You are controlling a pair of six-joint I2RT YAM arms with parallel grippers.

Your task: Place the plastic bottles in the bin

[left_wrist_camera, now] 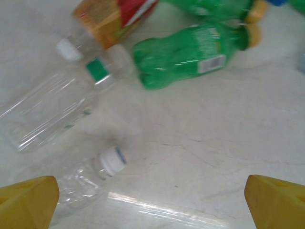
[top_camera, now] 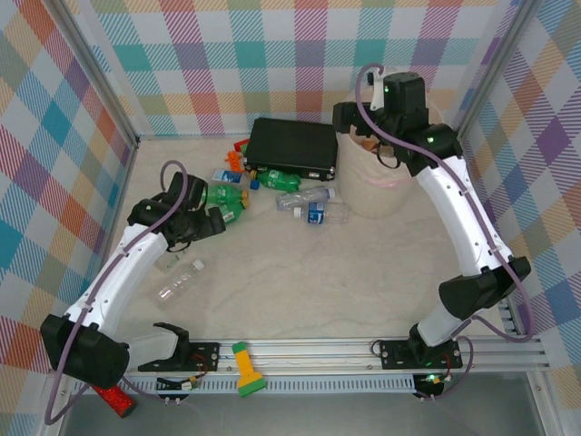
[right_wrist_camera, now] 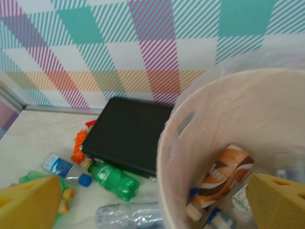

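Top camera looks down; right wrist, close, shares its bin (top_camera: 374,193) and black case (top_camera: 292,145).

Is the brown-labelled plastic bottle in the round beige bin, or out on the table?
In. The brown-labelled plastic bottle rests inside the round beige bin, below its rim, seen from the right wrist.

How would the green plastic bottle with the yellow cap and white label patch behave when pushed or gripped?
The green plastic bottle lies on its side and looks round, so a push would probably roll it. Its thin, glossy wall looks light and may slip or dent when squeezed.
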